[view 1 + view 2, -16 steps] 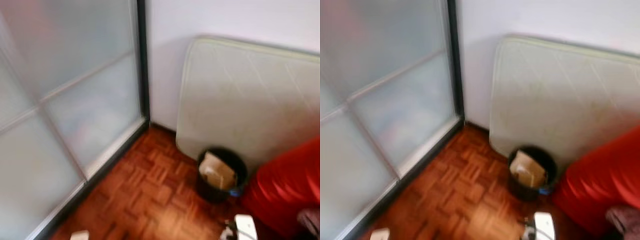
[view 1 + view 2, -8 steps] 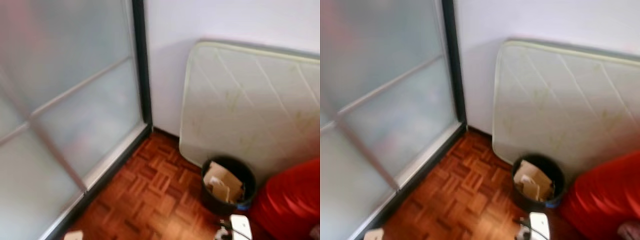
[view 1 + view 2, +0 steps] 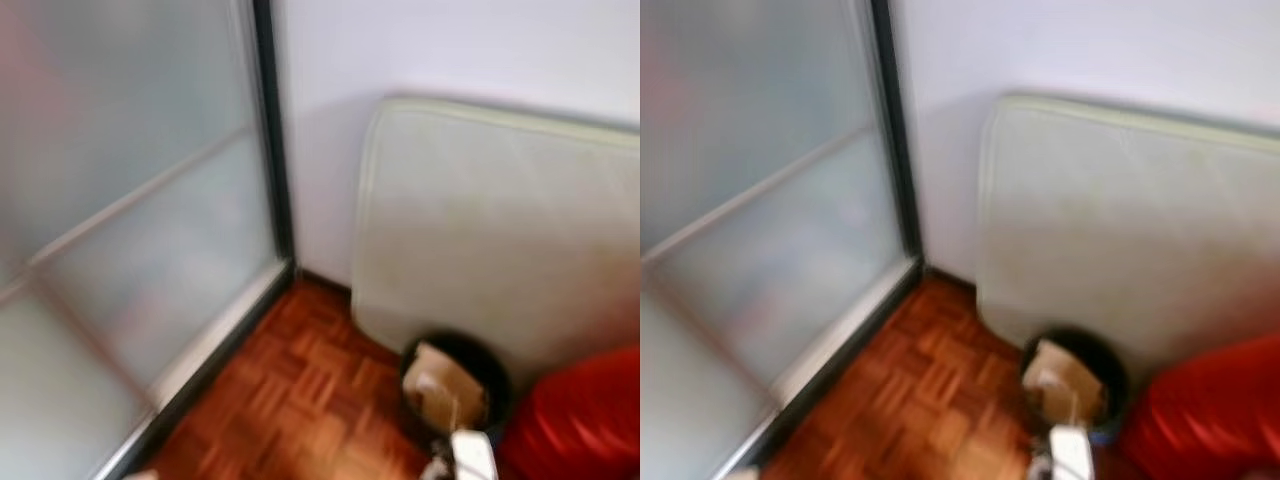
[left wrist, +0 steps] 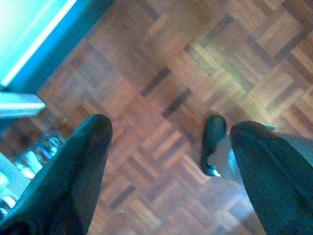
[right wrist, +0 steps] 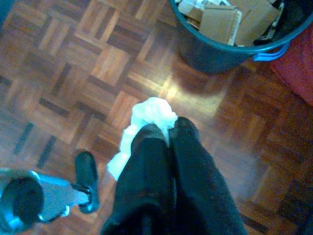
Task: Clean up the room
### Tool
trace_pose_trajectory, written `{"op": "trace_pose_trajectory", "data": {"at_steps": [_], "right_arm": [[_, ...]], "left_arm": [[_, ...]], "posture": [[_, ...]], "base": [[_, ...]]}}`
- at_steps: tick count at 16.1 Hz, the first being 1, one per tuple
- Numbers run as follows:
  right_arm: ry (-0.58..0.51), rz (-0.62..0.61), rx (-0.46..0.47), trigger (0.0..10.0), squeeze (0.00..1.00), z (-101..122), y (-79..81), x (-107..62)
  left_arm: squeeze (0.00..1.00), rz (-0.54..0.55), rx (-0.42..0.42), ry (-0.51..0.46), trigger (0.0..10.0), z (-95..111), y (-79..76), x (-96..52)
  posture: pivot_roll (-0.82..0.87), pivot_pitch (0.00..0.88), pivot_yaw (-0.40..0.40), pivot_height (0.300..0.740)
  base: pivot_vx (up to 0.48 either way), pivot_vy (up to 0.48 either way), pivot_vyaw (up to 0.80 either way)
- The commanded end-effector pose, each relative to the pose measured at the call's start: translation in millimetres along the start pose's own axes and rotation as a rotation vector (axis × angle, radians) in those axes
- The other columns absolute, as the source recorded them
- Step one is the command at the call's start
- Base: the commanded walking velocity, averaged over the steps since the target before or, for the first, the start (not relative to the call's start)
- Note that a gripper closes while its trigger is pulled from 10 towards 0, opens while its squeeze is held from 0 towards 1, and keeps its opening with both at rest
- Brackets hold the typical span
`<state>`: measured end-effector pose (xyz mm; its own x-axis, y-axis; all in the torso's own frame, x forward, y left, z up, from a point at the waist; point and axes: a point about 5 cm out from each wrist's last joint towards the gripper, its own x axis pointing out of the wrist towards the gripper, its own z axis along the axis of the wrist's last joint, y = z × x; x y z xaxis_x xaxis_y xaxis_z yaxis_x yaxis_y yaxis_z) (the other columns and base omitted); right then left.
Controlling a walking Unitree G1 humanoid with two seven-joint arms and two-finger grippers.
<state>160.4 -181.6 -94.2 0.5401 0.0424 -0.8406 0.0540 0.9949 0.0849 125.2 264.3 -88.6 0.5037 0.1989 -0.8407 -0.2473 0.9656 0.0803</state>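
A black waste bin (image 3: 455, 385) holding pieces of cardboard (image 5: 220, 19) stands on the parquet floor against a leaning mattress. In the right wrist view my right gripper (image 5: 166, 129) is shut on a crumpled white paper wad (image 5: 151, 115). It hangs over the floor a short way from the bin's wall (image 5: 215, 54). In the left wrist view my left gripper (image 4: 171, 127) is open, with only bare parquet between its fingers (image 4: 83, 166).
A pale mattress (image 3: 500, 220) leans on the white wall. Frosted glass sliding doors (image 3: 120, 200) run along the left, and a red cushion-like object (image 3: 590, 415) lies right of the bin. Bottles (image 4: 39, 152) stand by the door track. My foot (image 5: 88, 181) is on the floor.
The whole eye view has shifted and blurred as I move; the bin now sits nearer the picture's bottom edge. Nothing in the room itself has moved.
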Motion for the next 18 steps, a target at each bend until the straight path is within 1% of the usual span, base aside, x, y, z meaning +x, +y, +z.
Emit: {"op": "trace_pose_trajectory", "data": {"at_steps": [1,3,4,7,9,10,18], "right_arm": [[0.017,-0.031,-0.01,10.0,0.0,-4,-12.5,-2.7],[0.012,-0.037,-0.008,10.0,0.0,-4,-12.9,-2.9],[0.0,-0.044,0.015,10.0,0.0,-4,-13.9,-3.2],[-0.01,-0.072,0.067,10.0,0.0,-4,-17.7,-4.0],[-0.004,-0.082,0.085,10.0,0.0,-6,-20.9,-4.8],[0.003,-0.08,0.079,10.0,0.0,-6,-21.8,-5.0],[0.001,-0.088,0.066,10.0,0.0,-4,-27.4,-5.8]], "left_arm": [[0.0,-0.006,-0.017,-0.027,10.0,8,-5.6,2.2],[0.0,-0.005,-0.019,-0.024,10.0,8,-5.0,2.2],[0.0,-0.01,-0.005,-0.02,10.0,10,-4.6,2.6],[0.0,-0.018,0.015,-0.03,10.0,16,-5.0,3.6],[0.0,-0.031,0.03,-0.036,10.0,17,-7.9,4.1],[0.0,-0.034,0.031,-0.038,10.0,18,-8.7,4.4],[0.0,-0.046,0.012,-0.032,10.0,14,-14.2,4.2]], "posture": [[0.06,0.005,0.033,0.74],[0.06,0.003,0.038,0.74],[0.04,0.003,0.063,0.74],[0.04,0.005,0.085,0.74],[0.03,0.004,0.087,0.74],[0.03,0.003,0.081,0.74],[0.03,0.005,0.058,0.74]], "base": [[0.27,0.0,-0.46],[0.266,0.0,0.0],[0.27,0.0,0.0],[0.268,0.0,0.0],[0.268,0.0,0.0],[0.274,0.0,0.0],[0.27,0.0,-0.76]]}}
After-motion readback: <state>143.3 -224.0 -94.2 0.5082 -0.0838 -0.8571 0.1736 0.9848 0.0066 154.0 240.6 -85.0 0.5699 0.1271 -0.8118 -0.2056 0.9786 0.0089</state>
